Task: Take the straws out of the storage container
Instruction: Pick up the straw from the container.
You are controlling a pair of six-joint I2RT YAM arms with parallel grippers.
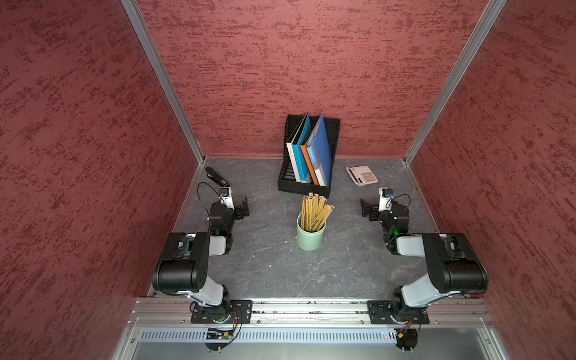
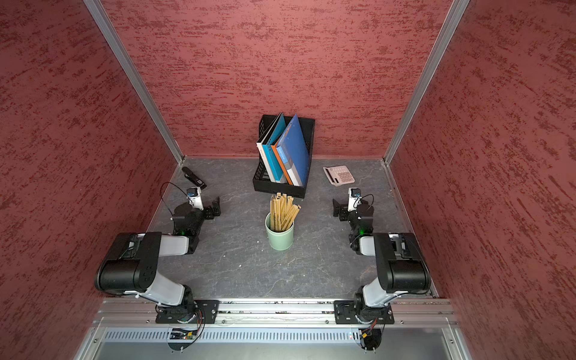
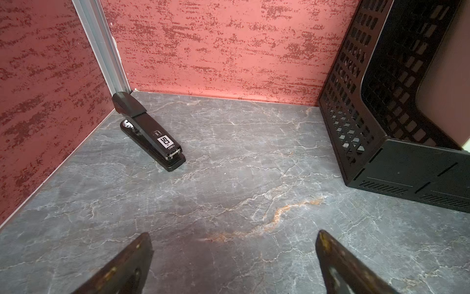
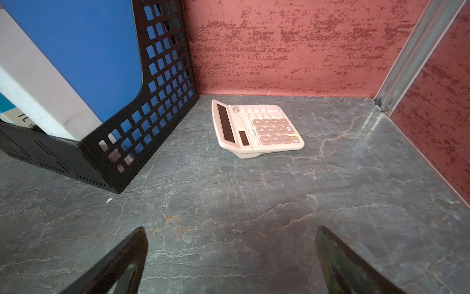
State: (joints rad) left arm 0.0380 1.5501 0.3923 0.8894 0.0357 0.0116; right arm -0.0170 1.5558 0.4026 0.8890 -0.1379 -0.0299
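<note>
Nearest my lens, left gripper (image 3: 232, 236) and right gripper (image 4: 230, 231) both gaped empty. Between them I saw the straws (image 1: 314, 212), perhaps fifteen, upright in the storage container (image 1: 311, 240) mid-table; file holder (image 1: 288, 182) just behind, stapler (image 1: 215, 176) and calculator (image 1: 361, 175) beyond.

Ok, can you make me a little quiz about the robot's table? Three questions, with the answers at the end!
1. True or false: all the straws stand in the green cup.
2. How are the left gripper and the right gripper?
A) open and empty
B) shut on a straw
C) shut on the cup
3. Fill the gap: the pink calculator lies on the robot's ____ side.

Key: 1 true; 2 A; 3 right.
</note>
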